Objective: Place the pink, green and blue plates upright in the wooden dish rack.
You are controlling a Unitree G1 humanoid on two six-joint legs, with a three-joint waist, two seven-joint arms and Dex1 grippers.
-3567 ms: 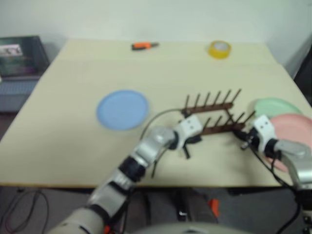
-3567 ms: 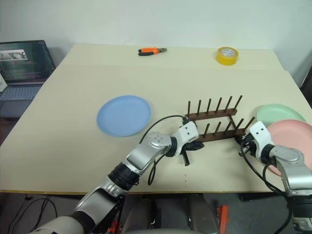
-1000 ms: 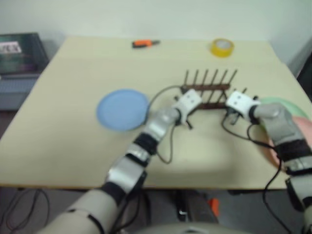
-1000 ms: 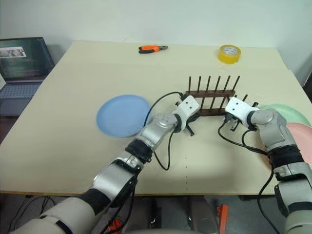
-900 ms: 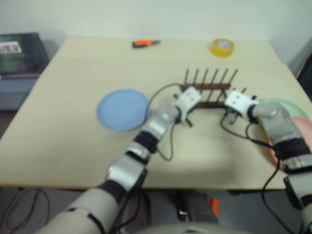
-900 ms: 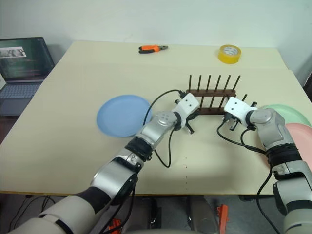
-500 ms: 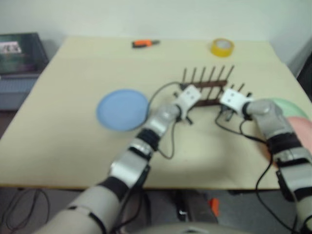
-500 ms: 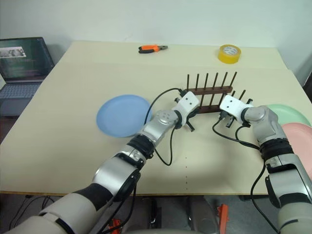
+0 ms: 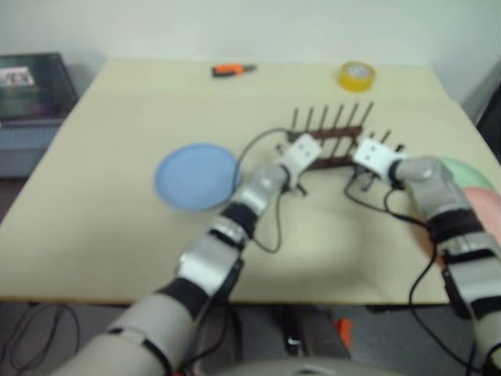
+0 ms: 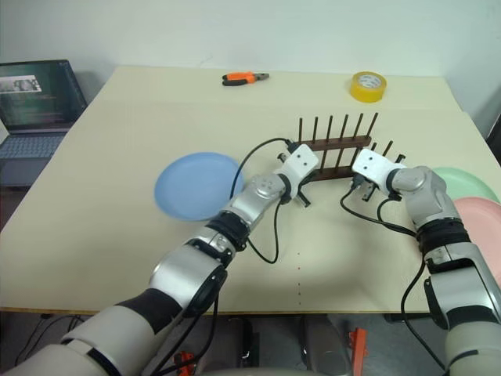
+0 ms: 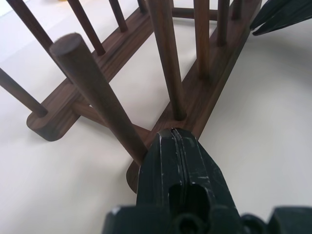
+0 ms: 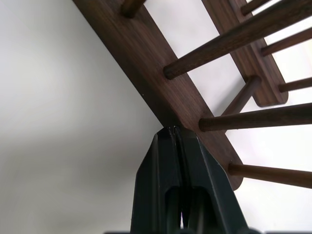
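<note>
Head camera: both arms reach across the desk (image 10: 117, 258) to the wooden dish rack (image 10: 335, 149), which now sits farther from the robot and more squarely than seconds ago, apparently nudged into position. The left tool (image 10: 301, 190) and right tool (image 10: 358, 186) rest at its near rail, one at each end. The rack holds nothing; the blue plate (image 10: 198, 185) lies flat to its left, the green plate (image 10: 463, 182) and pink plate (image 10: 479, 227) flat at the desk's right edge. Loading has yet to start.

Left wrist camera: the left tool (image 11: 173, 141), jaws pressed together and empty, touches the end of the rack (image 11: 161, 73) rail.

Right wrist camera: the right tool (image 12: 174, 139), likewise closed on nothing, presses the rack (image 12: 161, 78) rail's edge.
</note>
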